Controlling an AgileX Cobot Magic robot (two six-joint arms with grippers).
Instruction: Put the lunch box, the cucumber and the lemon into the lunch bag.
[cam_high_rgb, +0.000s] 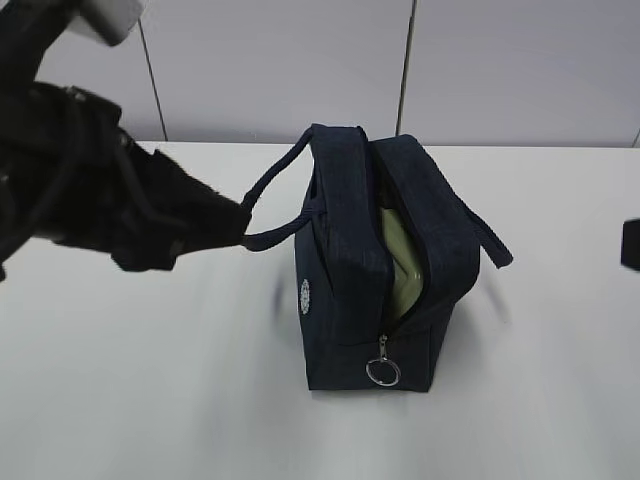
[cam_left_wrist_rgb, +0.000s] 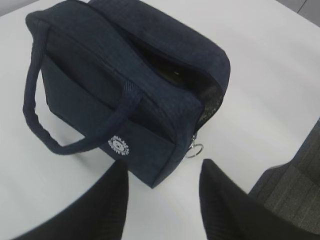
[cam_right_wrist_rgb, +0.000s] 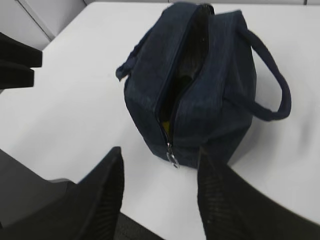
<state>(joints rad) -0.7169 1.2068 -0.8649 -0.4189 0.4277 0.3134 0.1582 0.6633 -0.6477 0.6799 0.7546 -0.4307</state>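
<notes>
The navy lunch bag (cam_high_rgb: 375, 270) stands upright on the white table with its top zipper open and the silver ring pull (cam_high_rgb: 382, 371) hanging at the near end. The pale green lid of the lunch box (cam_high_rgb: 402, 262) shows inside the opening. In the right wrist view a sliver of yellow, the lemon (cam_right_wrist_rgb: 165, 126), shows inside the bag (cam_right_wrist_rgb: 210, 90). The cucumber is hidden. My left gripper (cam_left_wrist_rgb: 162, 172) is open and empty, just off the bag's logo corner (cam_left_wrist_rgb: 119, 146). My right gripper (cam_right_wrist_rgb: 160, 160) is open and empty, well away from the zipper pull (cam_right_wrist_rgb: 172, 158).
The white table (cam_high_rgb: 150, 400) runs to a grey wall behind. My left arm (cam_high_rgb: 90, 190) fills the upper left of the exterior view, its tip by the bag's left loop handle (cam_high_rgb: 275, 205). A dark bit of my right arm (cam_high_rgb: 631, 245) shows at the right edge.
</notes>
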